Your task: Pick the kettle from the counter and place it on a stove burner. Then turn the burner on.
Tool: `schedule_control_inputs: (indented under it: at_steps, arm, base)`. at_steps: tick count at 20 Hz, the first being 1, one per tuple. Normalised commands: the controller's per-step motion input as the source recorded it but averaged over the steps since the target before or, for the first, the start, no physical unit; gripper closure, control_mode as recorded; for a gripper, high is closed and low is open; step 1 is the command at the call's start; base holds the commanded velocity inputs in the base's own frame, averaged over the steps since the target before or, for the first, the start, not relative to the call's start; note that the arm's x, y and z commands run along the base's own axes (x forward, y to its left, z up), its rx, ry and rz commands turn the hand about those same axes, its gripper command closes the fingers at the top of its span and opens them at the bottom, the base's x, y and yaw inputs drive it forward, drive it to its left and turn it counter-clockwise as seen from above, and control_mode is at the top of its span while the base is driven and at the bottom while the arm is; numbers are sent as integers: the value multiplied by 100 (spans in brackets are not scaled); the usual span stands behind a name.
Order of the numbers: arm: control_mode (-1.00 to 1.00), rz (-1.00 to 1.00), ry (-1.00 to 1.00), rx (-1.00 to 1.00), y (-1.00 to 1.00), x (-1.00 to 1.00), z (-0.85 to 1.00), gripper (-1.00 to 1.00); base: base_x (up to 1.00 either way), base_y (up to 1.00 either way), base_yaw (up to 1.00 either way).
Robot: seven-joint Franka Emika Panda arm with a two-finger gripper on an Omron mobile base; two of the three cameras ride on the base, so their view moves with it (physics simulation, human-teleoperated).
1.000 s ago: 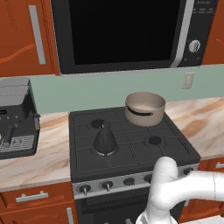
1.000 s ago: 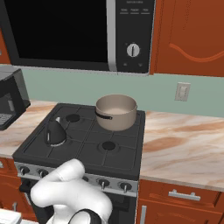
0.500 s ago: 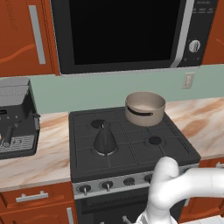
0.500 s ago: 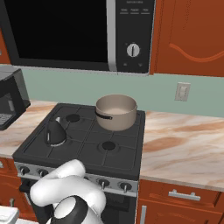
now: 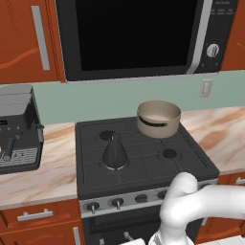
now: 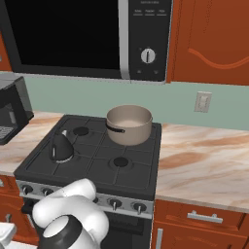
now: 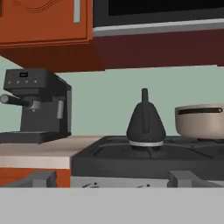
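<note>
The small dark grey cone kettle [image 5: 114,152] [image 6: 61,147] stands upright on the stove's front-left burner, whose cap it hides. In the hand view the kettle [image 7: 145,121] rises on the grates just right of centre, beyond my gripper [image 7: 112,179]. The gripper is open, its two grey fingertips [image 7: 41,178] wide apart with nothing between them. It looks across the stove's front edge at about grate height. The beige marble counter [image 5: 48,172] [image 6: 204,160] runs on both sides of the stove.
A wide tan saucepan [image 5: 158,118] [image 6: 129,124] [image 7: 200,120] occupies the back-right burner. A black coffee machine [image 5: 18,129] [image 7: 37,107] stands on the left counter. Stove knobs [image 5: 116,203] [image 6: 138,208] line the front panel. Bare burner caps [image 5: 168,153] [image 6: 120,162] show. A microwave [image 5: 134,33] hangs above.
My white arm has shifted a little in front of the stove. The kettle and the saucepan have not moved.
</note>
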Motion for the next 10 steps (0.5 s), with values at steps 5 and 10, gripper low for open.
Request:
schedule_control_inputs:
  at_steps: [5,10]
  arm:
    - [-100,0,0,0,0,23,0,-100]
    - [-100,0,0,0,0,32,0,-100]
  base:
    - [0,0,0]
    - [0,0,0]
